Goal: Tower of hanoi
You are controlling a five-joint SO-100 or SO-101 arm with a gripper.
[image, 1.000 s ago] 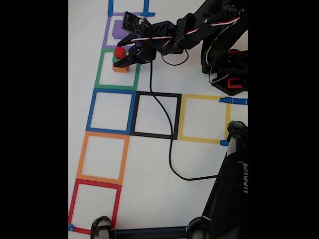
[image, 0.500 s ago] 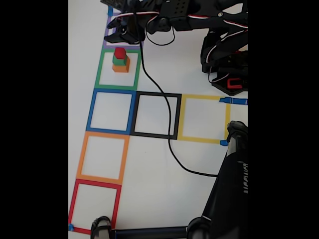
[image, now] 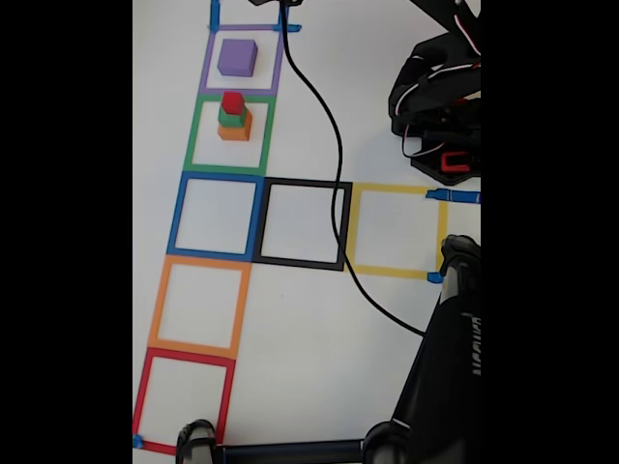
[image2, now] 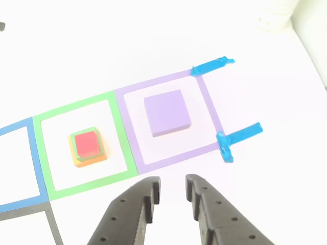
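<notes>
Gripper (image2: pixel 171 188) raised, empty, jaws seemingly slightly parted, pointing downward

The table (image: pixel 290 329) presents a smooth, matt white surface. The square outlines (image: pixel 210 215) on it are flat strips of coloured tape with a slight sheen; the blue tabs (image2: pixel 240 137) at the purple outline look like wrinkled, semi-gloss tape. The purple cube (image2: pixel 167 112) shows a plain, smooth, matt face, likely plastic or foam. The red cube (image2: pixel 86 143), green cube (image: pixel 230 117) and orange cube (image: pixel 234 130) look equally smooth and matt. The gripper (image2: pixel 171 190) fingers (image2: pixel 134 209) are matt black plastic with a fine layered texture and small holes. The cable (image: pixel 334 155) is smooth black sheathing
</notes>
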